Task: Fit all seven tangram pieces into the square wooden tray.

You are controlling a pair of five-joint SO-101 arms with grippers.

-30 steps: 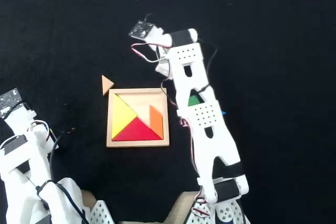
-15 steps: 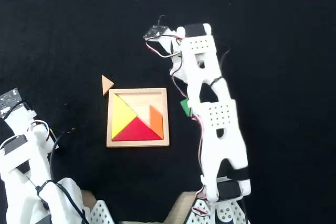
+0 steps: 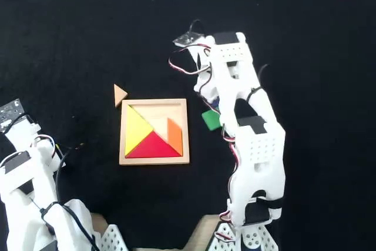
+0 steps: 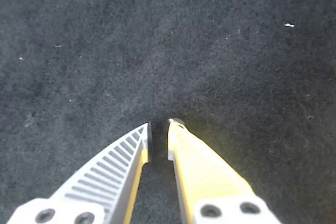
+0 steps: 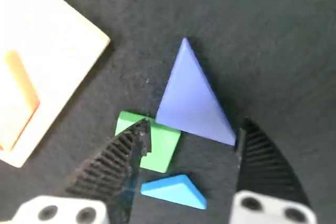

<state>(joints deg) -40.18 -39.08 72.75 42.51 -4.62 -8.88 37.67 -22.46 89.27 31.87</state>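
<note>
Sitting near the middle of the black table (image 3: 305,57), the wooden tray (image 3: 154,101) holds three pieces flat inside. A yellow triangle (image 3: 136,130) fills its left side, a red triangle (image 3: 154,147) lies along the near edge, and an orange piece (image 3: 174,134) rests against the right wall. Bare wood shows in the far part. A small tan triangle (image 3: 120,94) lies just beyond the tray's far left corner, apart from it. To the tray's right, a green square (image 3: 211,120) lies on the table beside the right arm (image 3: 255,145). In the right wrist view the square sits up against a large blue triangle (image 5: 191,95), with a small light-blue triangle (image 5: 173,190) just beside both. The right gripper (image 5: 194,129) hangs over them, jaws spread wide on either side of the large triangle, gripping nothing. The left gripper (image 4: 159,128) hovers over bare table, its jaws almost together with only a thin slit between them, holding nothing.
</note>
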